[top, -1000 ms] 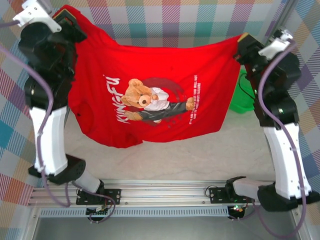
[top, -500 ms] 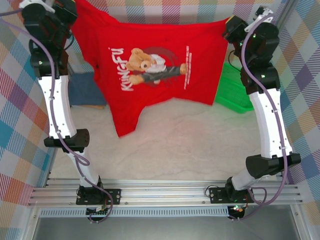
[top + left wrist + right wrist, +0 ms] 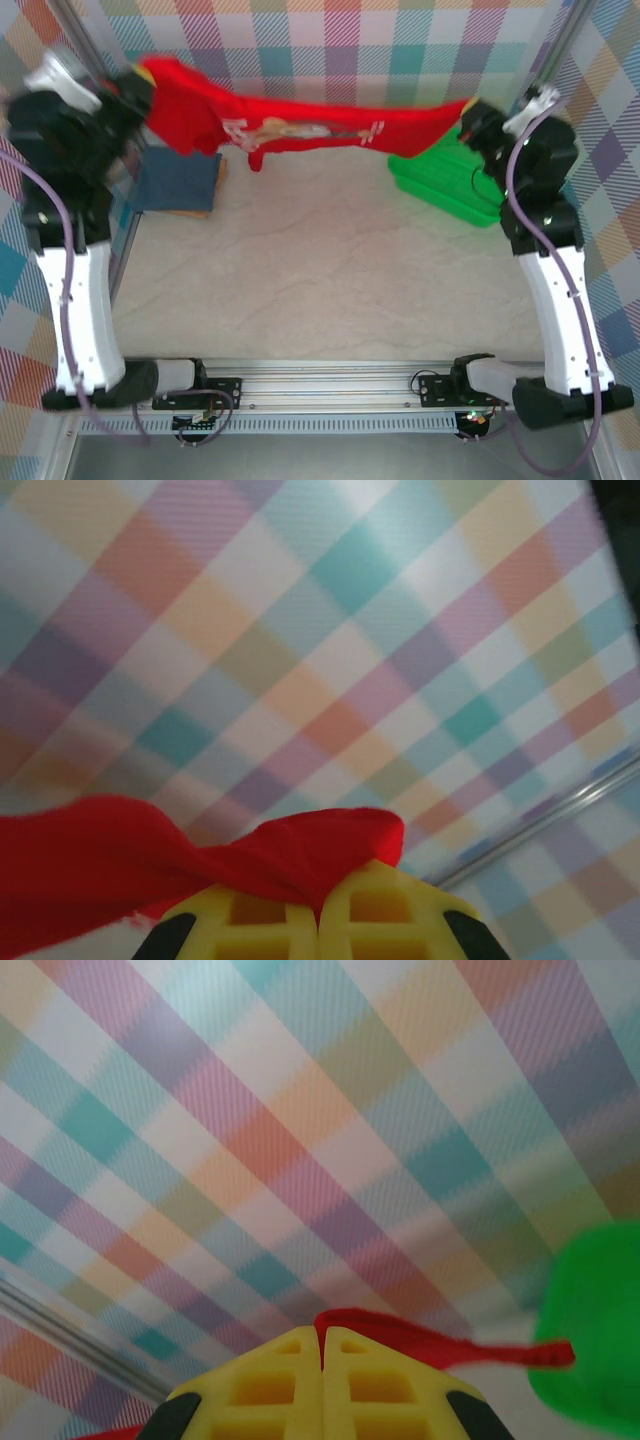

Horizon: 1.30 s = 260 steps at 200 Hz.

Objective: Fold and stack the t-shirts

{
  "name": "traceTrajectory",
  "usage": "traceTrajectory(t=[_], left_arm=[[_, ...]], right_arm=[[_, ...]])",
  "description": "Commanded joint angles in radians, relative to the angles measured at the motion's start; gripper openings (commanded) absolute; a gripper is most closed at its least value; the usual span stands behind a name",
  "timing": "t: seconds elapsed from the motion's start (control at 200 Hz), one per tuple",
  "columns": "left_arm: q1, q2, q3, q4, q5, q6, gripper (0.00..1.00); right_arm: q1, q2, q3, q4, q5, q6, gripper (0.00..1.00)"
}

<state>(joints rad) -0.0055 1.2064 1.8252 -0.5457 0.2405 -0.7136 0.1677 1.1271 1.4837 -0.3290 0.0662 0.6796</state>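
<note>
The bright red cloth t-shirt (image 3: pixel 300 125) with white lettering and a cartoon print hangs stretched in the air between the two arms, above the far part of the pale marbled bench (image 3: pixel 320 290). From above it shows as a narrow, bunched band running left to right. Its print is too foreshortened to read, and a small flap droops from its lower edge left of the middle.

The left claw (image 3: pixel 138 82) is clamped on the shirt's left end, high at the far left. In the left wrist view its yellow fingertips (image 3: pixel 260 925) meet with a fold of red cloth pinched between them. The right claw (image 3: pixel 470 118) is clamped on the shirt's right end. In the right wrist view its yellow fingertips (image 3: pixel 270 1385) press together, and a thin red edge runs out to the right.

The slate-blue cloth t-shirt (image 3: pixel 178 180) lies as a flat rectangle on the bench at the far left, beside the left arm. The green plastic mesh basket (image 3: pixel 445 188) sits at the far right, beside the right arm. A pastel plaid backdrop (image 3: pixel 400 40) stands behind.
</note>
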Motion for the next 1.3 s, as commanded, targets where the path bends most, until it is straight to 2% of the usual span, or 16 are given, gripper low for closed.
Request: traceTrajectory(t=[0.0, 0.05, 0.185, 0.27, 0.345, 0.58, 0.845, 0.995, 1.165, 1.225, 1.295], left_arm=[[-0.072, -0.166, -0.433, -0.106, -0.117, 0.062, 0.00], [-0.104, -0.241, -0.617, -0.147, -0.158, 0.048, 0.00], [-0.202, -0.359, -1.020, -0.132, -0.124, -0.062, 0.00], [-0.255, -0.416, -1.140, -0.156, -0.169, -0.130, 0.00], [-0.285, -0.443, -1.187, -0.181, -0.180, -0.170, 0.00], [-0.364, -0.440, -1.202, -0.345, -0.242, -0.250, 0.00], [-0.393, -0.519, -1.094, -0.666, -0.534, -0.405, 0.00], [-0.404, -0.526, -1.026, -0.787, -0.668, -0.466, 0.00], [-0.406, -0.516, -0.944, -0.745, -0.762, -0.444, 0.00], [-0.410, -0.483, -0.861, -0.692, -0.792, -0.383, 0.00], [-0.415, -0.427, -0.728, -0.615, -0.850, -0.270, 0.00]], right_arm=[[-0.008, -0.063, -0.263, -0.118, -0.058, 0.092, 0.00], [-0.008, -0.094, -0.392, -0.172, -0.072, 0.143, 0.00], [-0.008, -0.131, -0.661, -0.236, -0.060, 0.203, 0.00], [-0.009, -0.134, -0.760, -0.243, 0.004, 0.192, 0.00], [-0.011, -0.073, -0.773, -0.276, 0.002, 0.168, 0.00], [-0.010, 0.045, -0.786, -0.372, -0.053, 0.196, 0.00], [0.039, 0.100, -0.759, -0.518, -0.084, 0.233, 0.00], [0.153, 0.082, -0.735, -0.609, -0.081, 0.323, 0.00], [0.315, 0.077, -0.668, -0.639, -0.086, 0.426, 0.00], [0.328, 0.012, -0.600, -0.666, -0.004, 0.430, 0.00], [0.327, -0.085, -0.497, -0.663, 0.155, 0.390, 0.00]])
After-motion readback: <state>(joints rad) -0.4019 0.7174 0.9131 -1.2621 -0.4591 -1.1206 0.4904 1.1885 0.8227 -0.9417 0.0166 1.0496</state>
